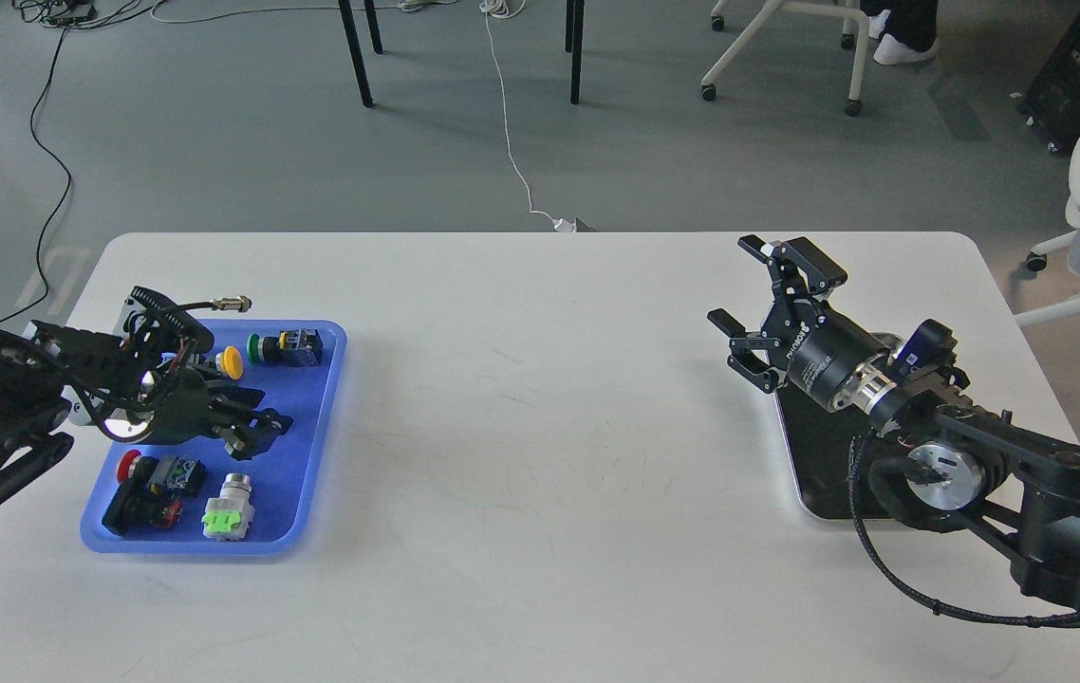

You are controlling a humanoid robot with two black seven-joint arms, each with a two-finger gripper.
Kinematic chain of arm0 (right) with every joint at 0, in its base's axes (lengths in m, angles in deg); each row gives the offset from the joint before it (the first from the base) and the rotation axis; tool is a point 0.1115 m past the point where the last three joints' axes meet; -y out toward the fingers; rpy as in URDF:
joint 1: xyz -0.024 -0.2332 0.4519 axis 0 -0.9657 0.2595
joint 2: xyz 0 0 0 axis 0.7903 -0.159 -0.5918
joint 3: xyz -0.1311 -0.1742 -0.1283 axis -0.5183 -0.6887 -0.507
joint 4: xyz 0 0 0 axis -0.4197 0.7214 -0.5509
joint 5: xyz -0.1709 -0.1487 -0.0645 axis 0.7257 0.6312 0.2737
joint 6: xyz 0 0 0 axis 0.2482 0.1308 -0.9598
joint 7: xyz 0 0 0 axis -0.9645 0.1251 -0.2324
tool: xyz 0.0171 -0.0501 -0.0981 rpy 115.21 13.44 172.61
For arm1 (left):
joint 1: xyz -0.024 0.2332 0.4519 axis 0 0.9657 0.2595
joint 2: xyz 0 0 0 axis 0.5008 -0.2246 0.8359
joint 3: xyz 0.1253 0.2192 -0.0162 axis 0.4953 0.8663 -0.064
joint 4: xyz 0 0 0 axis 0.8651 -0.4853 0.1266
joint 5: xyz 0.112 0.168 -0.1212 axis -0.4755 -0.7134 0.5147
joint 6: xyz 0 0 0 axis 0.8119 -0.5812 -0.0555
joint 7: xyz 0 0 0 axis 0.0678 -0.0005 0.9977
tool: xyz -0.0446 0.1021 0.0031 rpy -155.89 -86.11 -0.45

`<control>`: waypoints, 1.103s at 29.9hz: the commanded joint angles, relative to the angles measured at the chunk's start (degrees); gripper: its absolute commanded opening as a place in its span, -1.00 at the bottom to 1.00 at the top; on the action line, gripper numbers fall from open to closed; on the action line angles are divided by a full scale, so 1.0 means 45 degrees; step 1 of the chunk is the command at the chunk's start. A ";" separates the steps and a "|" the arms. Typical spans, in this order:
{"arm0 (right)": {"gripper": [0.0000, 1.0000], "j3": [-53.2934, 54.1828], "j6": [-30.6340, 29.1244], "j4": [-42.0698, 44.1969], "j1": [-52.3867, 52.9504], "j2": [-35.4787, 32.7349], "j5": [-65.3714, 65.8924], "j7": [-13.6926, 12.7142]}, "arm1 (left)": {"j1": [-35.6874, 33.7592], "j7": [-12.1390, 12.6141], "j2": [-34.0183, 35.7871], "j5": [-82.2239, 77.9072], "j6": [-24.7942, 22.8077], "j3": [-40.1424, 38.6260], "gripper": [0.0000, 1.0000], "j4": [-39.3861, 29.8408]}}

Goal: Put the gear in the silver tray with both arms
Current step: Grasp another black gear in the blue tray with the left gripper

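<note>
The silver tray [813, 455] lies at the table's right edge, with a dark shiny bottom, mostly covered by my right arm. My right gripper [732, 281] is open and empty, its fingers spread wide, held above the table just left of the tray's far corner. My left gripper [255, 424] hangs low over the middle of the blue tray [307, 455]. It is dark and its fingers lie close together, so I cannot tell if it holds anything. I cannot pick out a gear.
The blue tray holds a yellow push button [231, 360], a green button on a black block [286, 346], a red button unit [146, 479] and a silver-and-green switch [228, 510]. Chairs and cables are on the floor beyond the table.
</note>
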 commanded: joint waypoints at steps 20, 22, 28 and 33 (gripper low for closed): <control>0.96 -0.0001 0.0002 0.0000 0.0020 -0.0039 0.0005 -0.0001 | -0.0098 0.0000 -0.0001 0.0001 -0.0017 0.0449 -0.64 0.0277; 0.97 -0.0001 0.0002 -0.0020 0.0001 -0.0039 -0.0015 -0.0001 | -0.0117 0.0000 -0.0001 0.0001 -0.0017 0.0449 -0.66 0.0277; 0.97 0.0018 0.0002 -0.0020 0.0001 -0.0019 -0.0015 -0.0001 | -0.0195 0.0000 -0.0001 0.0001 -0.0017 0.0449 -0.69 0.0277; 0.97 0.0018 0.0002 0.0000 0.0020 -0.0019 0.0005 -0.0001 | -0.0215 0.0000 0.0018 0.0001 -0.0017 0.0449 -0.73 0.0258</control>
